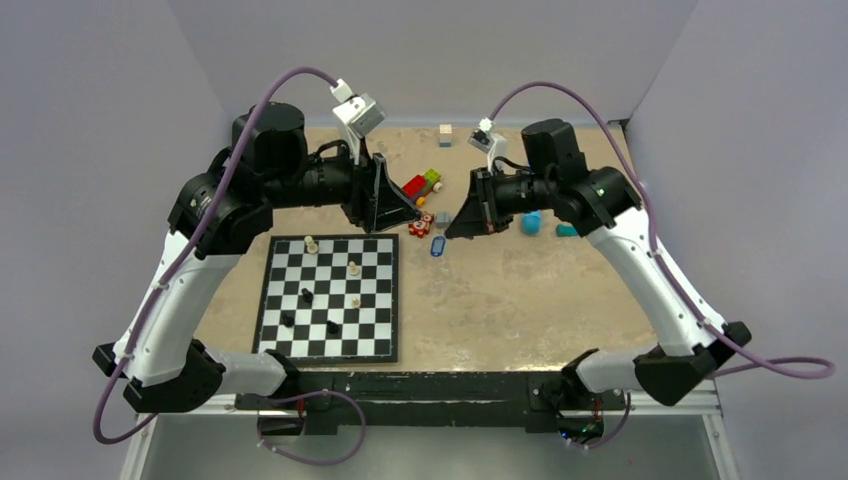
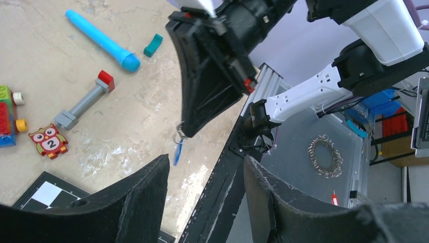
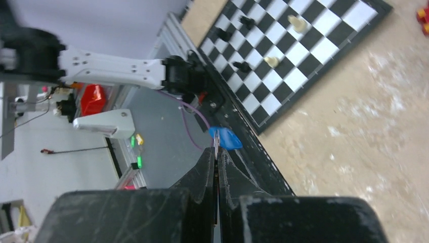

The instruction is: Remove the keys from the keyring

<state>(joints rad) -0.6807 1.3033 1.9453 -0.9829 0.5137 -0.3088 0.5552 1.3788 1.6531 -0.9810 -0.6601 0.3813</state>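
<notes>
Left arm point(image 1: 178, 300): white shell links, bulky black joint housings.
Right arm point(image 1: 652, 272): same white and black; a small green light point(image 1: 601, 187) showed on one joint.
Cables point(image 1: 290, 78): purple, one ran along each arm.
Left claw point(image 1: 413, 214): black wedge fingers, edges looked fuzzy and scuffed.
Right claw point(image 1: 451, 232): black, ribbed side, small red tab point(image 2: 247, 83).
Wrist cameras point(image 1: 358, 112): pale grey-white blocks.

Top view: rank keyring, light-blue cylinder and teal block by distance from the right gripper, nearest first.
1. keyring: pinched by the right gripper, hanging at its tips.
2. light-blue cylinder: off to its right.
3. teal block: farther right, past the cylinder.
</notes>
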